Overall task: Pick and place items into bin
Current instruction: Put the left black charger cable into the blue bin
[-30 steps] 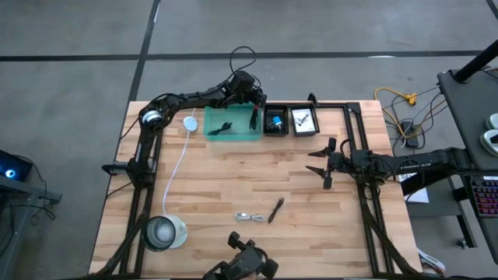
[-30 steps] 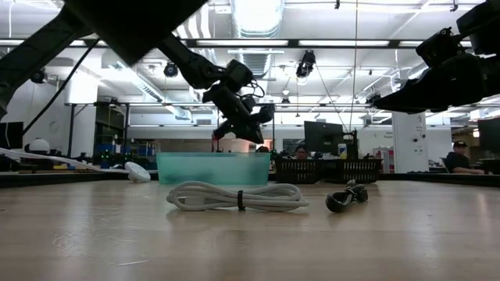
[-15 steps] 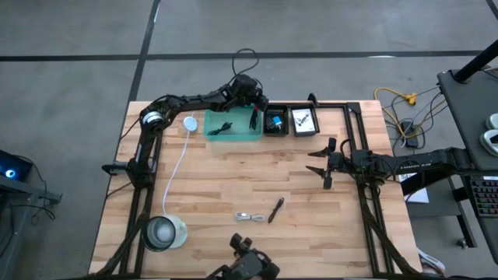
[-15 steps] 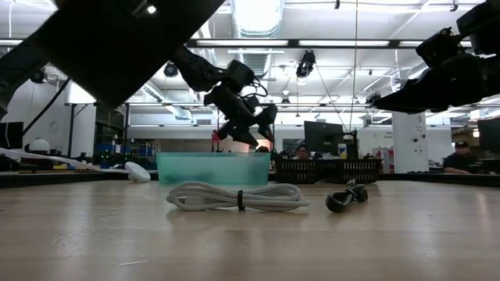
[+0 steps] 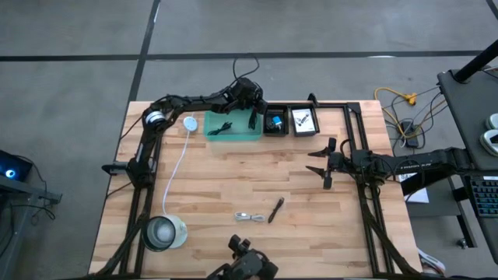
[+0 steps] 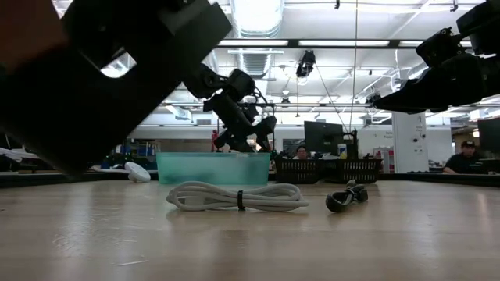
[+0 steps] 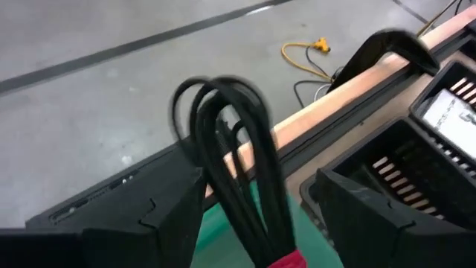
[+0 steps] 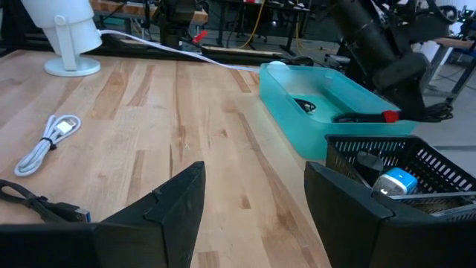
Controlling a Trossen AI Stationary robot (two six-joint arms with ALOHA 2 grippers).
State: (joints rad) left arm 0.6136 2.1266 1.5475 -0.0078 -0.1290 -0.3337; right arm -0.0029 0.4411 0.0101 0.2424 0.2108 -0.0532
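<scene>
Looped black cable bundle (image 7: 238, 156), red-tied

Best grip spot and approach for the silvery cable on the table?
Grip the silvery cable across the middle of its bundle, at the dark tie, coming straight down. It lies flat in a long narrow coil, so closing across the short width should catch all strands together.

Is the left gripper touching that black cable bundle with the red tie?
Not touching. In the left wrist view the black cable bundle stands between the open left gripper fingers.

Bright ceiling lights, soft shadows, blurred near objects
</scene>
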